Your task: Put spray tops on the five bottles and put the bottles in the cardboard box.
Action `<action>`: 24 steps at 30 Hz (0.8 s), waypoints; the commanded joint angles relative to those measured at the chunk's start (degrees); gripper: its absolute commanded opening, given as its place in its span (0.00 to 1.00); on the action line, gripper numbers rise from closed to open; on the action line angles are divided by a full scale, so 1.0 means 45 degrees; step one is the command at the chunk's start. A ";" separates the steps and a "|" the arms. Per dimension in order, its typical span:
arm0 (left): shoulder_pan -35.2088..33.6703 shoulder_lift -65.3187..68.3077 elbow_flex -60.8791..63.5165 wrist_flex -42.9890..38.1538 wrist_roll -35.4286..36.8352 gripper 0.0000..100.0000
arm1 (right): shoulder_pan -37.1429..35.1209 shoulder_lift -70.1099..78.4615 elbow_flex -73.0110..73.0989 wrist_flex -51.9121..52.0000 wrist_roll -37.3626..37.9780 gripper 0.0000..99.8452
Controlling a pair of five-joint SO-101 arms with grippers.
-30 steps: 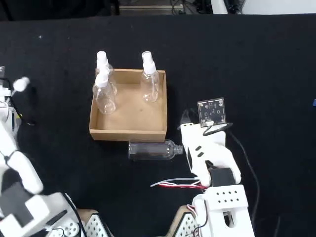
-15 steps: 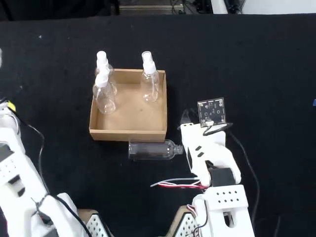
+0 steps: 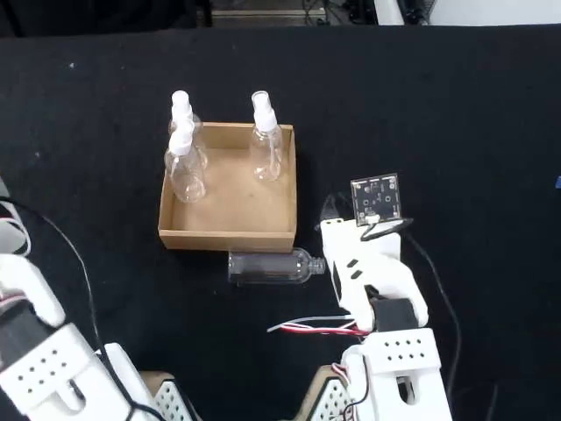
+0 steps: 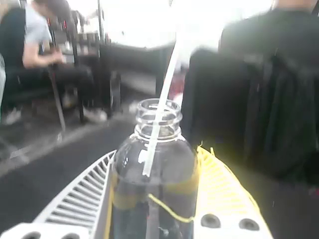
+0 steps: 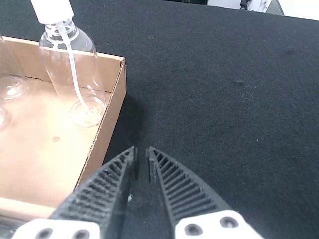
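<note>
An open brown cardboard box point(image 3: 228, 239) sits on the black desk point(image 3: 438, 114). Three clear plastic bottles with white spray tops stand inside it: a pair of capped bottles point(image 3: 186, 171) close together at its far left corner and a single capped bottle point(image 3: 266, 149) at its far right corner. A topless clear plastic bottle point(image 3: 267, 267) lies on its side just beside the box's near wall, its neck towards the white right arm point(image 3: 372, 281).

That arm reaches low near the box's near right corner. Its black right claw point(image 5: 141, 152) is narrowed to a slit with nothing in it, over bare desk beside the box. The white left arm point(image 3: 35, 360) stands well apart from the box, wrist raised and facing out into the room. Its left claw point(image 4: 157, 154) grips another clear bottle point(image 4: 152, 199) by the body. The neck is open and a thin white tube point(image 4: 158, 119) slants down into it.
</note>
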 commanded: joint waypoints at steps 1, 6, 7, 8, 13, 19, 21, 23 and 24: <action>0.0068 -0.1211 -0.0166 -0.0410 0.0410 0.03 | -0.0098 -0.0381 -0.0107 -0.0215 0.0000 0.01; 0.0029 -0.2540 -0.0166 -0.0430 0.1426 0.03 | -0.0098 -0.0381 -0.0088 -0.0215 0.0000 0.01; 0.0029 -0.2755 -0.0166 -0.0430 0.1582 0.03 | -0.0098 -0.0381 -0.0088 -0.0215 0.0000 0.01; 0.0029 -0.2891 -0.0166 -0.0430 0.1719 0.03 | -0.0098 -0.0381 -0.0088 -0.0215 0.0000 0.01; 0.0049 -0.3106 -0.0166 -0.0430 0.1993 0.03 | -0.0098 -0.0381 -0.0088 -0.0215 0.0000 0.01; 0.0029 -0.3204 -0.0225 -0.0469 0.1973 0.03 | -0.0098 -0.0381 -0.0088 -0.0215 0.0000 0.01; 0.0049 -0.3223 -0.0068 -0.0742 0.1954 0.03 | -0.0098 -0.0381 -0.0088 -0.0215 0.0000 0.01; 0.0010 -0.3243 0.0029 -0.0996 0.1954 0.03 | -0.0098 -0.0381 -0.0088 -0.0215 0.0000 0.01; 0.0010 -0.3243 0.0010 -0.1074 0.1954 0.03 | -0.0098 -0.0381 -0.0088 -0.0215 0.0000 0.01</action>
